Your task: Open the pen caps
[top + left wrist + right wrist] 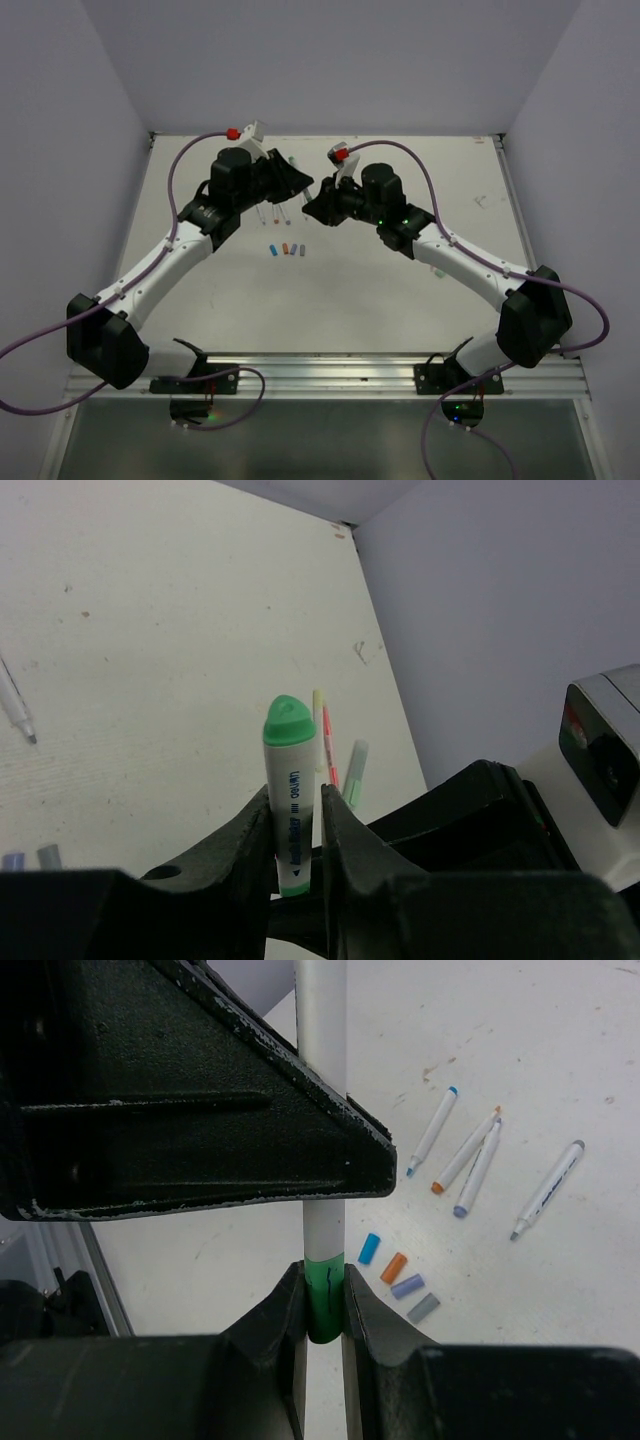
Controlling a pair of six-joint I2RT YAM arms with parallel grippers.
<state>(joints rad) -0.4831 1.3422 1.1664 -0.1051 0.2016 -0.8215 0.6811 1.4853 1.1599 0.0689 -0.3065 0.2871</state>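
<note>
In the top view both arms meet at the upper middle of the tabletop (400, 290), sharing one green pen (292, 815) between them. In the left wrist view the left jaws pinch its white printed barrel from both sides at the bottom centre of the frame. The barrel's green tail end sits just above them. In the right wrist view the right jaws are pressed onto a green end of the same pen at the bottom centre. The white barrel runs straight up from there, behind the black bulk of the other arm's jaws in the upper left. Four loose caps lie in a short slanting row on the tabletop right of that barrel: blue (369, 1248), orange (394, 1267), purple (407, 1285) and grey (423, 1307), close together. Above them, in the upper right of that frame, lie four uncapped pens (465, 1150), fanned side by side. A few more thin coloured pens (330, 745) lie past the green tail end in the left wrist view, too small to tell whether they are capped.
</note>
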